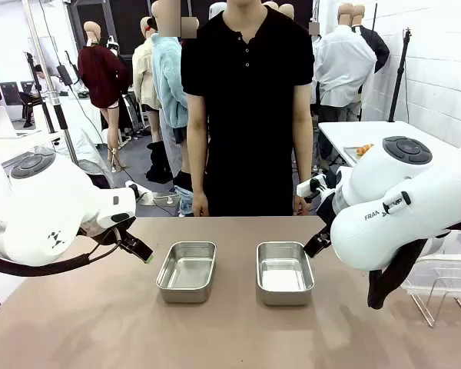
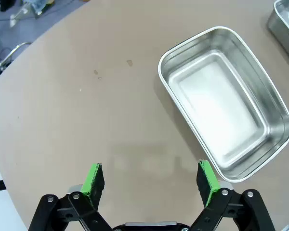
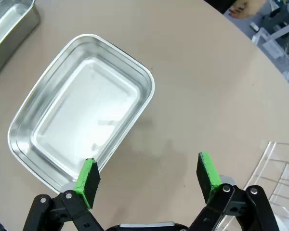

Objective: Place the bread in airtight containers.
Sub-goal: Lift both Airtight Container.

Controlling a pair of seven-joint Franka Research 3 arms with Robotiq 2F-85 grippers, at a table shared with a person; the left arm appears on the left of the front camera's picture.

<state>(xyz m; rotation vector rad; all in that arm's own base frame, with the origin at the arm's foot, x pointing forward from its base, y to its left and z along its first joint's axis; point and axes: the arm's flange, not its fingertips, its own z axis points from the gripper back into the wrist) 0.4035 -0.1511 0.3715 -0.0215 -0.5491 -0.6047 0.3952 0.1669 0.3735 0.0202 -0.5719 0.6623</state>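
Observation:
Two empty steel airtight containers stand side by side mid-table, the left tin (image 1: 187, 271) and the right tin (image 1: 283, 271). The bread is on the white side table in the right background. My left gripper (image 1: 140, 250) hovers just left of the left tin. In the left wrist view it (image 2: 151, 178) is open and holds nothing, with that tin (image 2: 226, 101) ahead to the right. My right gripper (image 1: 316, 244) hangs by the right tin's far right corner. In the right wrist view it (image 3: 147, 175) is also open and holds nothing, with that tin (image 3: 82, 110) ahead to the left.
A person in a black shirt stands at the far edge, hands (image 1: 200, 206) hanging at the sides. A clear wire rack (image 1: 446, 288) sits at the table's right side and appears again as the rack (image 3: 279, 173). The bare tabletop (image 1: 138, 330) lies in front.

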